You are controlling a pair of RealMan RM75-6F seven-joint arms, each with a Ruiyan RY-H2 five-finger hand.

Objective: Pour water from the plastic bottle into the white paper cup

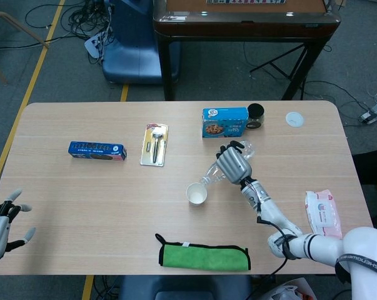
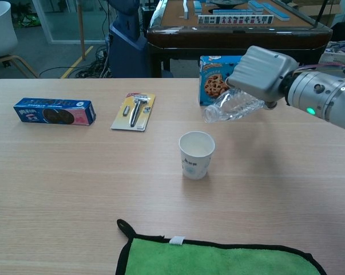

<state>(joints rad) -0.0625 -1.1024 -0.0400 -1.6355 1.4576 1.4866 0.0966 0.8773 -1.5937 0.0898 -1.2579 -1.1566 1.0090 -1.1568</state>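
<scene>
My right hand (image 1: 234, 164) (image 2: 262, 73) grips a clear plastic bottle (image 2: 232, 106) (image 1: 214, 172) held in the air, tilted with its mouth down and to the left. The mouth hangs a little above and to the right of the white paper cup (image 2: 196, 154) (image 1: 197, 194), which stands upright on the table. No stream of water shows. My left hand (image 1: 0, 226) hovers with spread fingers off the table's front left corner, holding nothing.
On the table (image 1: 82, 187) lie a blue biscuit box (image 1: 97, 150), a carded tool pack (image 1: 154, 144), a blue cookie box (image 1: 224, 122), a dark jar (image 1: 255, 115), a white lid (image 1: 294, 119), a wipes pack (image 1: 323, 214) and a green cloth (image 1: 204, 256).
</scene>
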